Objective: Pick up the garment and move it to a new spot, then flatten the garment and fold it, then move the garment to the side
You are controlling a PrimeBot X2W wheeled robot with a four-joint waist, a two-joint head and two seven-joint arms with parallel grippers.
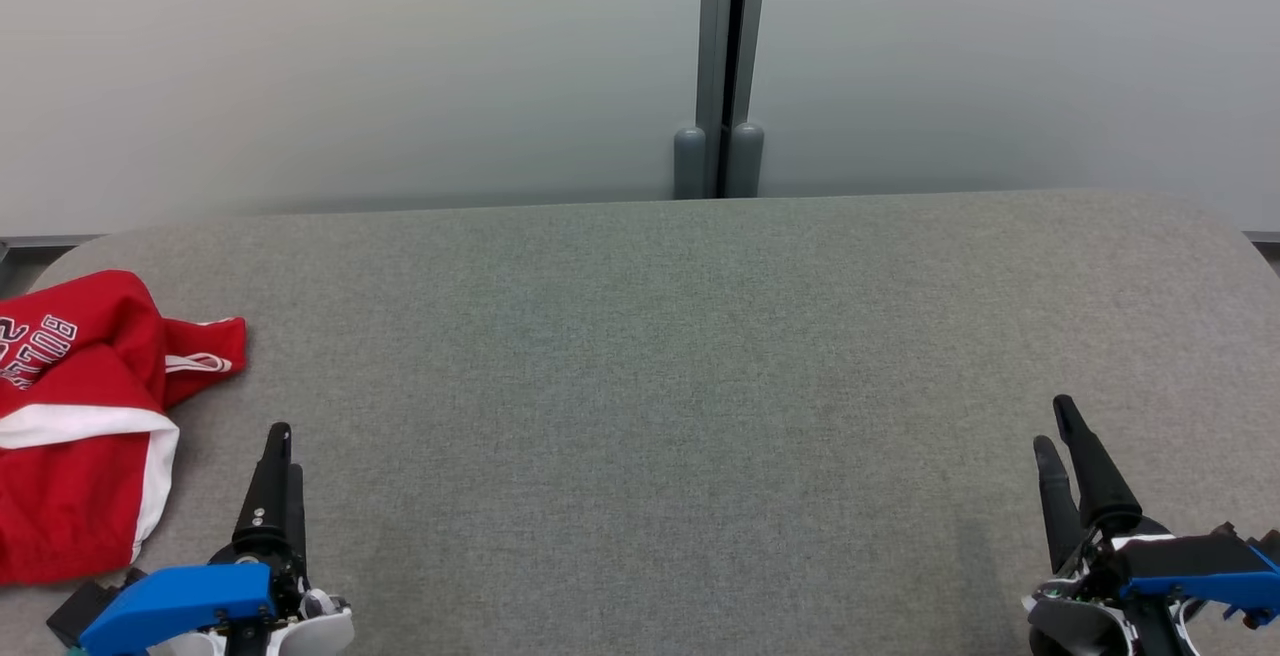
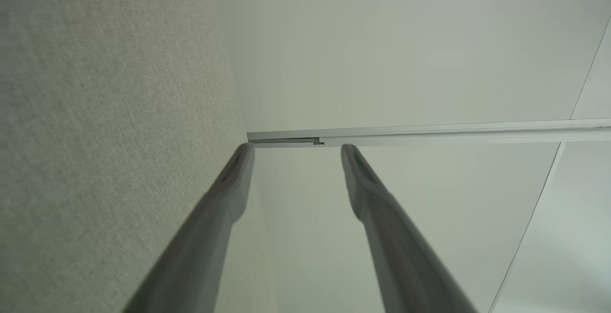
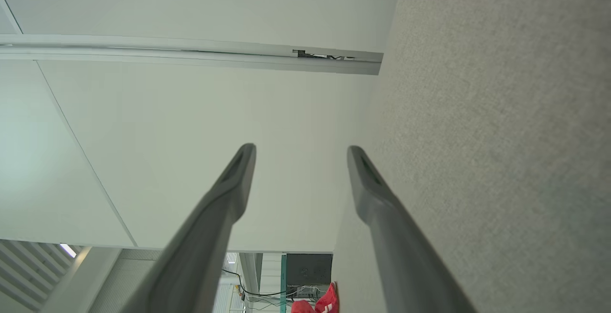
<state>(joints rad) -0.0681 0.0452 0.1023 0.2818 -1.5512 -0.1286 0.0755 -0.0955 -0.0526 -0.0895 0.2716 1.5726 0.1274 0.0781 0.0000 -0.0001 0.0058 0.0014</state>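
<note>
**A:** What does the head view show?

**B:** A wide table [image 1: 640, 336] covered in grey woven fabric, with rounded far corners. At its far left lies a crumpled red fabric garment [image 1: 80, 416] with white trim and white lettering. Part of it runs off the picture's left edge.

**A:** Where are the robot's hands?

**B:** The left hand [image 1: 286, 448] has two long dark fingers above a blue plastic wrist cover [image 1: 180, 601]. It sits at the lower left, just beside the garment's white-edged hem. Its fingers point up the picture and lie apart from the cloth. The right hand [image 1: 1052, 423], built the same way, sits at the lower right over bare table, well apart from the garment.

**A:** Is either hand holding something?

**B:** No. In the left wrist view the two fingers [image 2: 229, 193] stand apart with nothing between them. Grey table fabric lies to one side and pale wall to the other. The right wrist view shows the same: fingers [image 3: 382, 208] spread wide, gripping nothing.

**A:** Does the garment appear in a wrist view?

**B:** Yes. A small red patch with white marks sits at the bottom edge of the right wrist view, between the two fingers and far off.

**A:** What stands behind the table?

**B:** Pale grey wall panels [image 1: 350, 66], split by a dark vertical metal post [image 1: 722, 66]. The post has two rounded grey caps at its foot, where it meets the table's far edge.
</note>
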